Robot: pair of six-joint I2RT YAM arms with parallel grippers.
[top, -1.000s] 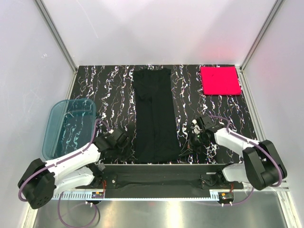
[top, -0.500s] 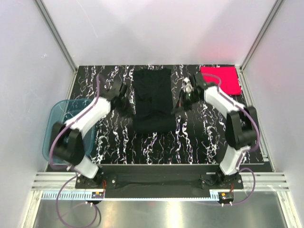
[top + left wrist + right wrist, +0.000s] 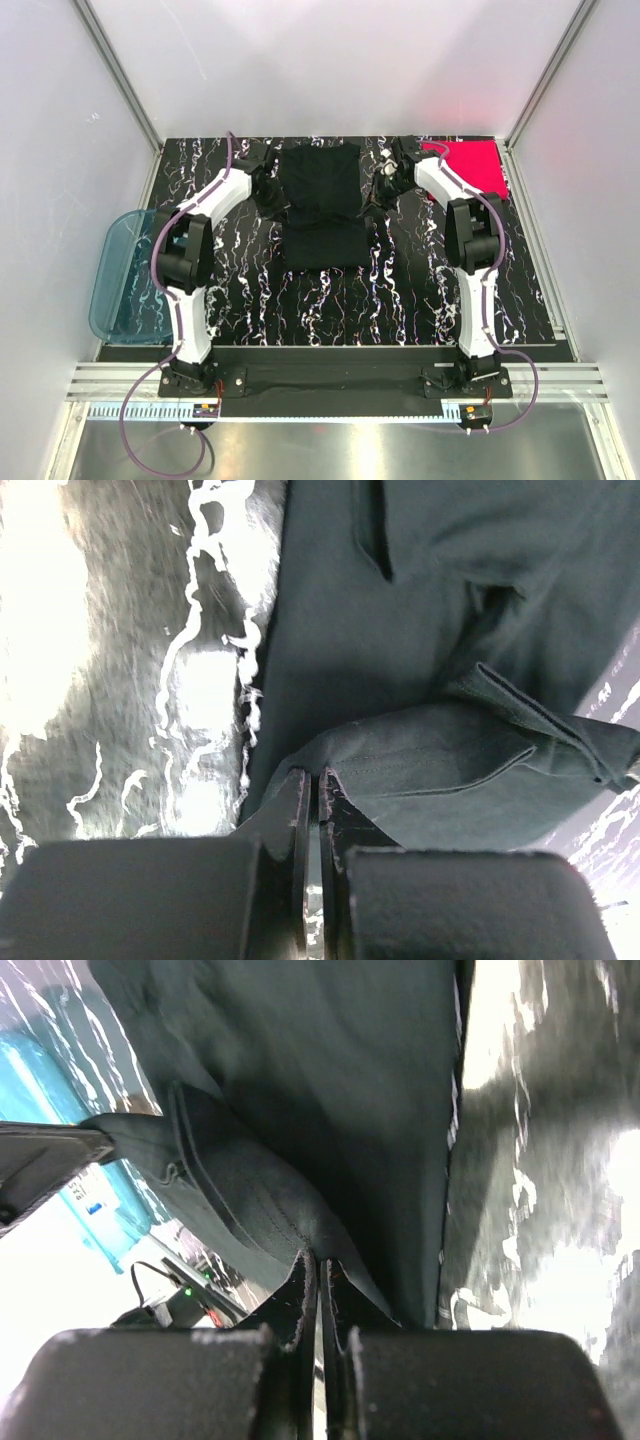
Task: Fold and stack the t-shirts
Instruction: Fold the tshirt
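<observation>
**While both grippers pinch its hem, the black shirt is mid-fold**

Seen from above, the large plain black cloth t-shirt (image 3: 320, 210) lies against the middle of the far edge of the black, white-veined marbled tabletop (image 3: 330, 320), doubled over on itself. The left gripper (image 3: 268, 188) and the right gripper (image 3: 384, 188) sit at its two side edges. A bright pink-red cloth t-shirt (image 3: 480, 168), folded square, lies in the far right corner. A translucent blue plastic tub (image 3: 115, 285) sits at the left edge. Plain white walls close in the table.

On the left wrist camera, the fingers (image 3: 296, 820) are pressed together on a lifted flap of black cloth, above the flat layer beneath.

On the right wrist camera, the fingers (image 3: 300, 1300) likewise clamp a raised black flap.

The step looks like the end-to-end fold. Next, both corners probably need lowering together, square with the side edges, before letting go.
</observation>
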